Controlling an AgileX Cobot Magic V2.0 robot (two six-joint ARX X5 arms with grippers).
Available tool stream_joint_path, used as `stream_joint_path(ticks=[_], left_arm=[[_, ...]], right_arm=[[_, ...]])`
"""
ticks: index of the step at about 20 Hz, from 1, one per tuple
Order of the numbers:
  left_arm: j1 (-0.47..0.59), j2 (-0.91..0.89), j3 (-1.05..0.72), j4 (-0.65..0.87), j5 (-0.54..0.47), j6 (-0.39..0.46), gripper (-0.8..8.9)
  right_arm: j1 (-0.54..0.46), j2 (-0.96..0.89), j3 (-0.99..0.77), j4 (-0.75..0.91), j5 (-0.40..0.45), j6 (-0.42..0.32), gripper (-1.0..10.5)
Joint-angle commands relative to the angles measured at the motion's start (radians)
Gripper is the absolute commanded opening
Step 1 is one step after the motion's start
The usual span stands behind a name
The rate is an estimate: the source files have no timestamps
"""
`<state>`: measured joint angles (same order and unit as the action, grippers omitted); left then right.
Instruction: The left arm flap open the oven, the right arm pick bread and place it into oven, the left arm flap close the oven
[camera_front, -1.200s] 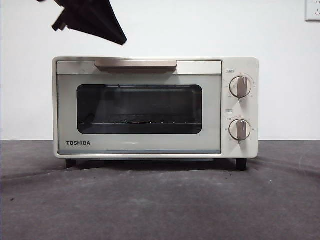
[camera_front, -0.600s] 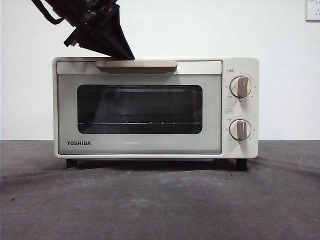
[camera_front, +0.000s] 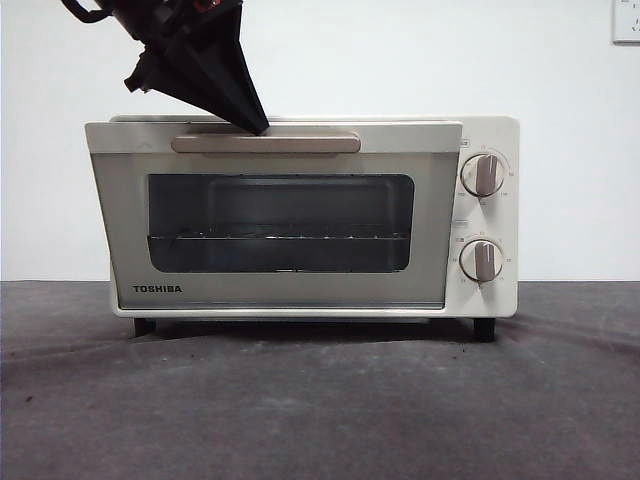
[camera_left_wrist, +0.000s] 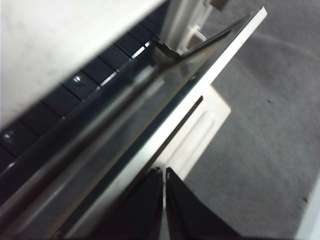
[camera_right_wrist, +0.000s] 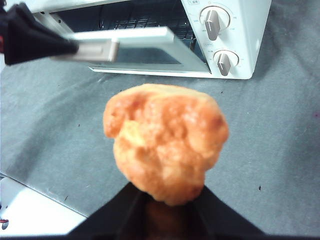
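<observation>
You see the oven (camera_front: 480, 130) in smooth cream-white painted casing, its door window (camera_front: 280, 222) dark, reflective glass over a thin metal wire rack (camera_front: 280, 237). The bread (camera_right_wrist: 165, 140) has a glossy, lumpy golden crust. The worktop (camera_front: 320, 400) wears matt grey cloth, slightly wrinkled.

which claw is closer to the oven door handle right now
Left. The left claw sits at the top edge of the tilted-open door, right at the handle of the oven. The right claw holds the bread above the table, well in front of the oven.
</observation>
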<state>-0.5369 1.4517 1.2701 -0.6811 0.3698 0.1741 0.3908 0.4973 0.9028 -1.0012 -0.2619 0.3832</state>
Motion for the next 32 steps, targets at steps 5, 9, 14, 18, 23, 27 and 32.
stream_joint_path(ticks=[5,9,14,18,23,27,32], left_arm=[[-0.027,-0.058,-0.097,0.031,-0.041,-0.013,0.16],[-0.033,-0.146,-0.255,0.152,-0.053,-0.091,0.16],[-0.081,-0.233,-0.38,0.228,-0.116,-0.152,0.16],[-0.114,-0.24,-0.425,0.248,-0.138,-0.181,0.16],[-0.162,-0.24,-0.482,0.302,-0.165,-0.231,0.16],[-0.197,-0.24,-0.511,0.323,-0.2,-0.251,0.16],[-0.224,-0.24,-0.592,0.414,-0.218,-0.304,0.16]], right_arm=[[0.005,0.003,0.015,0.013,-0.003,0.01,0.7],[0.005,0.003,0.015,0.013,-0.003,0.01,0.7],[0.005,0.003,0.015,0.014,-0.003,0.01,0.7],[0.005,0.003,0.015,0.013,-0.003,0.01,0.7],[0.005,0.003,0.015,0.013,-0.003,0.01,0.7],[0.005,0.003,0.015,0.013,-0.003,0.009,0.7],[0.005,0.003,0.015,0.014,-0.003,0.002,0.7]])
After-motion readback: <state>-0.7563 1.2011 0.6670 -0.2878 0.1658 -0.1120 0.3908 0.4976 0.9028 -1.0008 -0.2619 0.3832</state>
